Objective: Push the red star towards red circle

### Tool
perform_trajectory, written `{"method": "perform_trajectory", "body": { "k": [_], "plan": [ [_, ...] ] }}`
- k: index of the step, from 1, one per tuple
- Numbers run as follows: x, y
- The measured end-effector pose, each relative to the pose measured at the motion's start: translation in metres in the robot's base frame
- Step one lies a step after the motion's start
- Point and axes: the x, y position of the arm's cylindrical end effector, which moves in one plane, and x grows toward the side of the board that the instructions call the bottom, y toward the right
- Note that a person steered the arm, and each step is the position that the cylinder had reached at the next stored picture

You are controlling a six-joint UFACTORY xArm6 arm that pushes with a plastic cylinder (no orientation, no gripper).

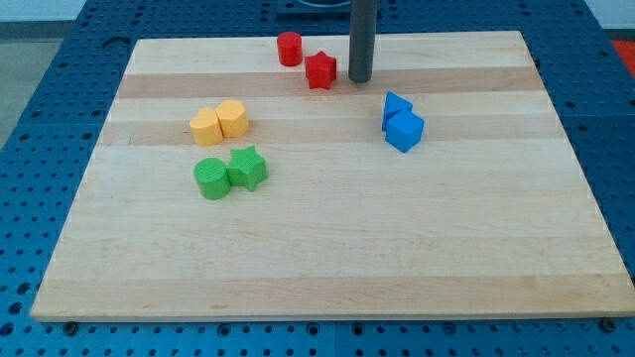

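Note:
The red star (320, 70) lies near the view's top, on the wooden board (327, 248). The red circle (289, 49) stands just up and left of it, a small gap between them. My tip (360, 78) rests on the board just to the right of the red star, close to it but apart. The rod rises straight up out of the view's top.
Two blue blocks (402, 122) sit touching at the right of centre. Two yellow blocks (219, 121) sit touching at the left. A green circle (210, 178) and a green star (248, 167) sit touching below them. A blue perforated table surrounds the board.

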Motion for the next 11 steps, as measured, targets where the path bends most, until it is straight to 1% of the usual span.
{"method": "perform_trajectory", "body": {
  "k": [2,4,5,6,7,11],
  "plan": [
    [0.007,-0.011],
    [0.01,-0.053],
    [0.01,-0.056],
    [0.029,-0.056],
    [0.031,-0.058],
    [-0.005,-0.067]
  ]
}}
